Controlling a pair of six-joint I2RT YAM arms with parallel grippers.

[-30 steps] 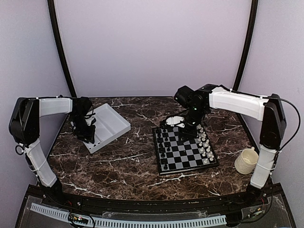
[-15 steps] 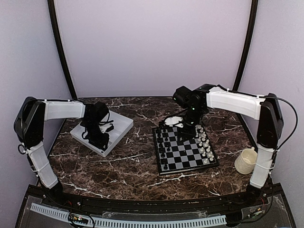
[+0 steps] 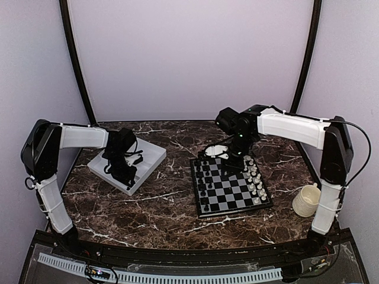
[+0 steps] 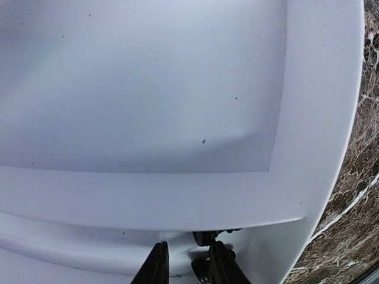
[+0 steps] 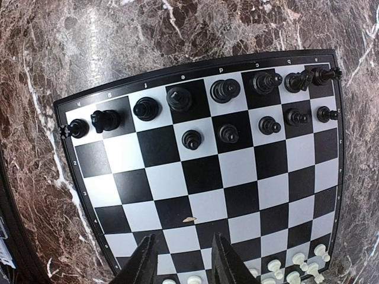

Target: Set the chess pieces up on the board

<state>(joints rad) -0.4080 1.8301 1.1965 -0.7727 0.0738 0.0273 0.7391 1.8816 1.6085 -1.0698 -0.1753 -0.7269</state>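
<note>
The black chessmen (image 5: pixel 179 99) mostly stand on the chessboard (image 5: pixel 201 173), which sits right of centre on the desk (image 3: pixel 160 207). A back row runs along the board's rim, five pawns stand in front of it, and several pawn squares are bare. A few loose black pieces (image 4: pixel 204 238) lie in a corner of the white tray (image 4: pixel 320 118), towards the desk's far left corner.

We judge these pieces to be very light, hard and smooth, so they could easily tip or squirt out of a pinch. They are best taken upright around the body, from above.

The left end effector (image 4: pixel 186 269) hangs over that tray corner with its fingers narrow, and we cannot tell whether they have a piece. The right end effector (image 5: pixel 185 263) hovers over the board, moderately apart and empty.

The tray walls crowd the left fingers. On the board, the bare pawn squares offer room, though the back row stands just beside them. The white chessmen (image 5: pixel 296 263) line the opposite side. A cup (image 3: pixel 307 200) stands near the desk's right edge, well apart from the board.
</note>
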